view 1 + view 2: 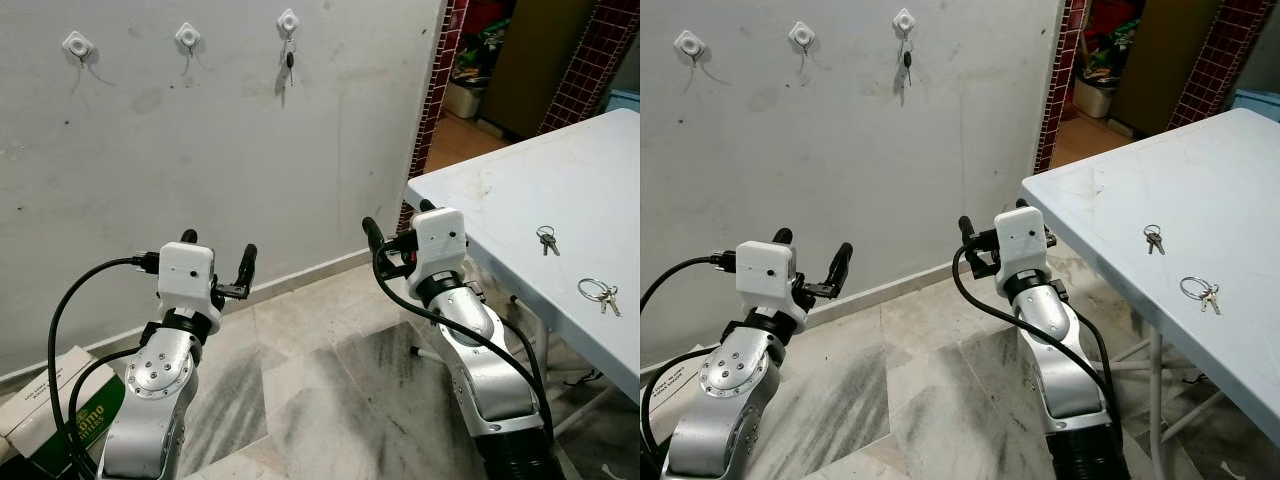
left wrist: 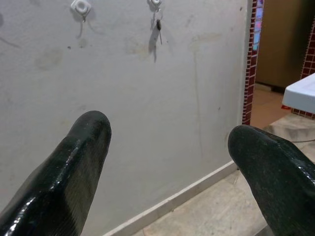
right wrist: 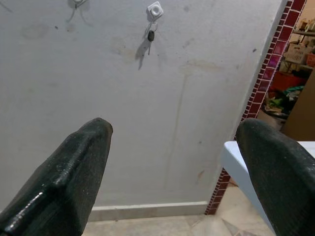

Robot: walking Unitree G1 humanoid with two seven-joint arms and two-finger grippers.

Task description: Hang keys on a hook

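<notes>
Already one set of keys (image 1: 290, 64) is hanging from the rightmost of three white hooks on the grey wall (image 1: 240, 170), while the middle hook (image 1: 187, 37) and the left hook (image 1: 77, 44) are being left bare — most likely so that each set gets a hook of its own. Two more sets are lying on the white table (image 1: 520, 190) at the robot's right: a small bunch (image 1: 546, 240) farther in, and a bunch on a larger ring (image 1: 600, 293) nearer the front edge, well apart from each other. Neither is being touched.

Both arms are being held raised in front of the body, pointing toward the wall rather than the table. The left gripper (image 1: 218, 252) is being kept with its fingers spread and nothing between them; the wall and the hanging keys are being framed in its gap in the left wrist view. The right gripper (image 3: 172, 172) is likewise being held wide apart and empty, just beside the table's corner.

Judging by this, a pick-up is being prepared — the right arm, being nearest the table, is probably going to be turned toward one of the bunches, after which a free hook is waiting.
</notes>
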